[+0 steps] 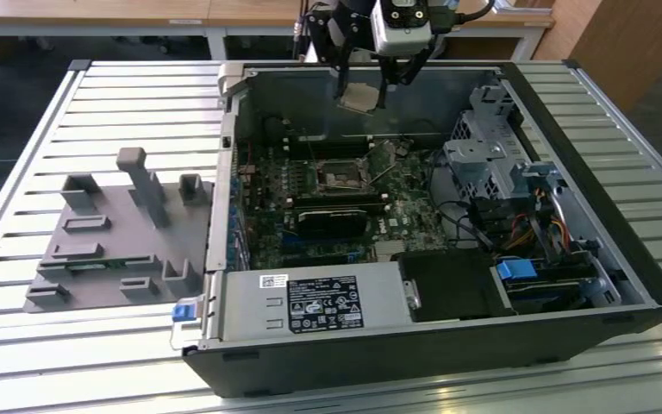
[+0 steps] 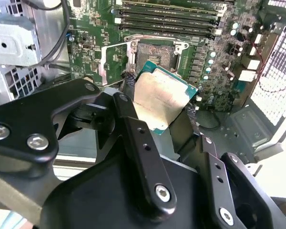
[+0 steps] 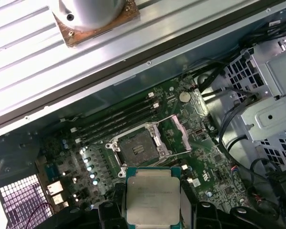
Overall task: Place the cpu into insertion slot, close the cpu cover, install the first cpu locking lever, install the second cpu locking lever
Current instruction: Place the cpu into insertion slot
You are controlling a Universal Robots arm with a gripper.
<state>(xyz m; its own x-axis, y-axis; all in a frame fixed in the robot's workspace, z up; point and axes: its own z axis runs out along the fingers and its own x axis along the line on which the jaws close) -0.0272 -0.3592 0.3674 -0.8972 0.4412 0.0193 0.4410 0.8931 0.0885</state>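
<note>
Above the open computer case (image 1: 446,345), which sat on the slatted table (image 1: 135,95), the hand (image 1: 361,90) held the cpu (image 3: 150,195) pinched between its fingers, clear of the board. Inside the case, the insertion slot (image 3: 137,149) lay empty, its dark centre bare, with the cpu cover (image 2: 105,67) swung open beside it.

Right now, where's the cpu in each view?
Exterior view: cpu in the gripper, up-picture of the slot, over the case's far side.
Second wrist view: cpu tilted, its corner overlapping the slot.
First wrist view: cpu face-on, next to the slot.
Shared landmark: the slot's black square on the green board.
</note>
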